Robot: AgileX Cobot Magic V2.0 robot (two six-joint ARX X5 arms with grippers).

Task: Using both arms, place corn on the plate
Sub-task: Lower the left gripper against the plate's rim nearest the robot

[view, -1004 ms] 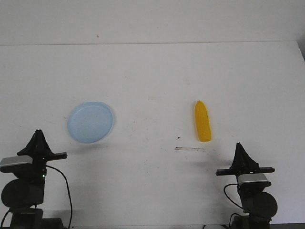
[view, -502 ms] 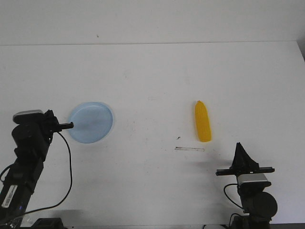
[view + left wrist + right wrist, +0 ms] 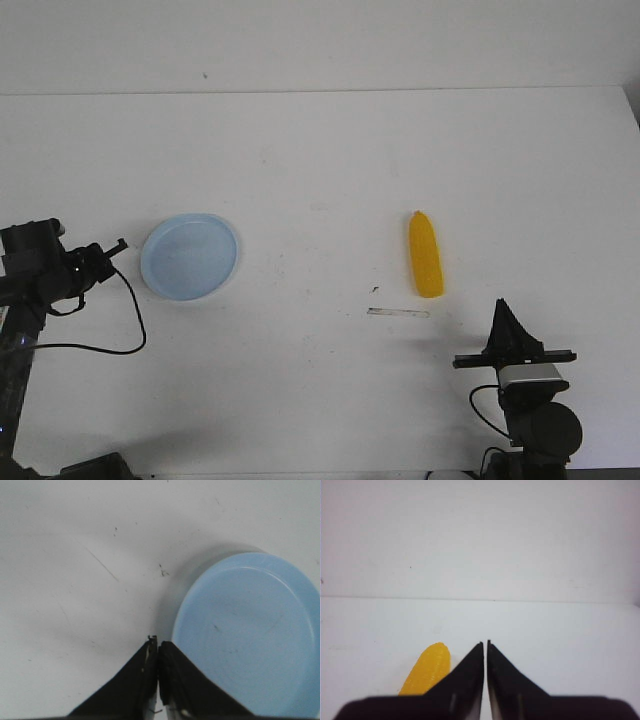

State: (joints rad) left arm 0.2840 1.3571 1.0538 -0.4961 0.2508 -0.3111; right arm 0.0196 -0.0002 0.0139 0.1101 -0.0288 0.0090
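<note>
The yellow-orange corn (image 3: 425, 255) lies on the white table right of centre, its blunt point toward the back; it also shows in the right wrist view (image 3: 427, 670). The pale blue plate (image 3: 190, 255) lies left of centre and fills part of the left wrist view (image 3: 250, 635). My left gripper (image 3: 118, 246) is shut and empty, raised just left of the plate's rim; in the left wrist view (image 3: 158, 642) its tips sit beside the rim. My right gripper (image 3: 503, 308) is shut and empty, parked near the front, in front of and right of the corn; its tips show in the right wrist view (image 3: 485, 643).
A thin grey strip (image 3: 398, 312) and a small dark speck (image 3: 375, 289) lie on the table in front of the corn. The table's far edge (image 3: 320, 92) meets a plain wall.
My left arm has come down from its parked pose and swung forward and out beside the plate; its gripper tip has since drawn back a little to the left. The right arm, corn and plate have not moved.
</note>
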